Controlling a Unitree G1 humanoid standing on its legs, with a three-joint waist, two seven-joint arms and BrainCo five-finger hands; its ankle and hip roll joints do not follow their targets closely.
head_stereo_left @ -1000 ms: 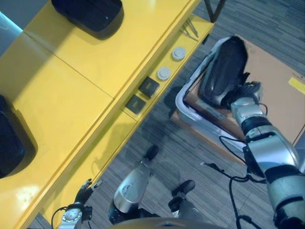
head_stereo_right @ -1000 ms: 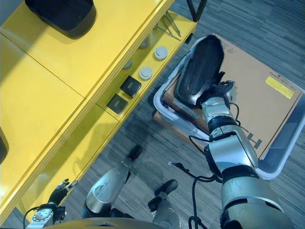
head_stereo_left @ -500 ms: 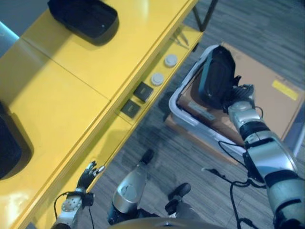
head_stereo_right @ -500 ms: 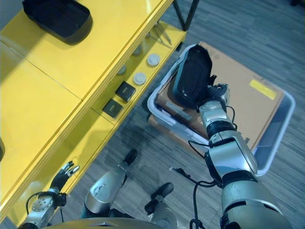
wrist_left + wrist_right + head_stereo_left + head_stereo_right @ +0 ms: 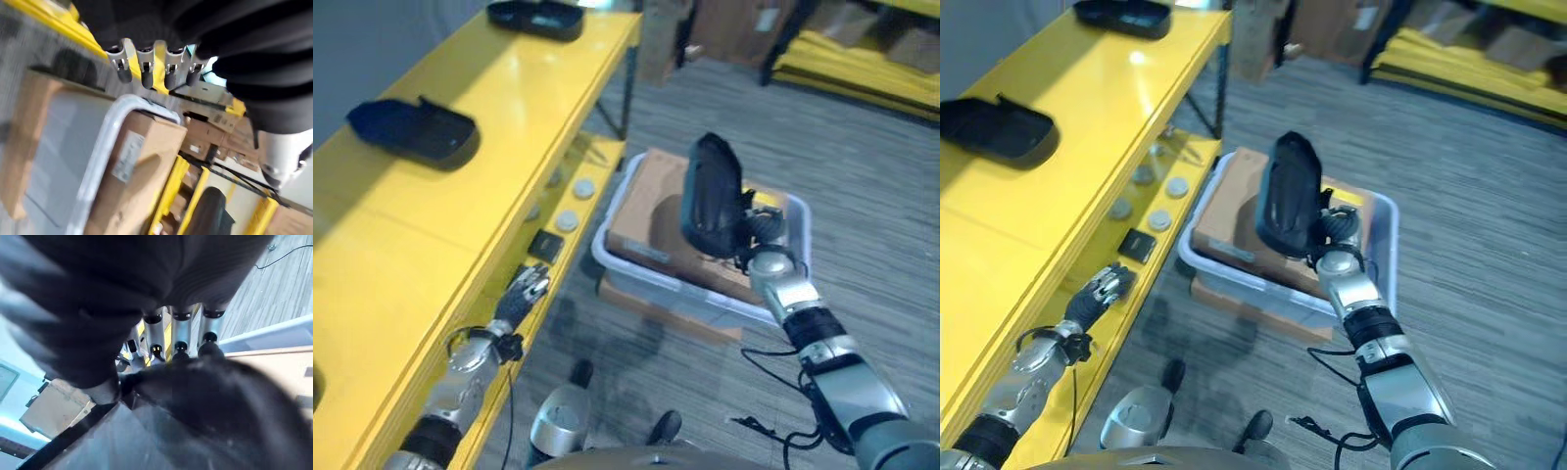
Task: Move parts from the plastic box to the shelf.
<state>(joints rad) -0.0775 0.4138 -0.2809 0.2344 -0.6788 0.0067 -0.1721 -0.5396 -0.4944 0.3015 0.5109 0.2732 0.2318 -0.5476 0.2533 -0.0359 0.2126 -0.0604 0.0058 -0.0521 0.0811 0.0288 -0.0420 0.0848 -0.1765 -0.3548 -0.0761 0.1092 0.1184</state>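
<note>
Right hand is grasping a black curved moulded plastic part, holding it upright above the clear plastic box with a brown cardboard carton in it. Left hand, fingers relaxed and empty, is hovering beside the yellow metal shelf, where three black parts are lying.

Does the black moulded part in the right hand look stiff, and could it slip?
The black moulded part keeps its shape while held upright by the right hand, so probably stiff and light. Gripped only at its lower end, it may tip. Its glossy surface could be slippery.
</note>
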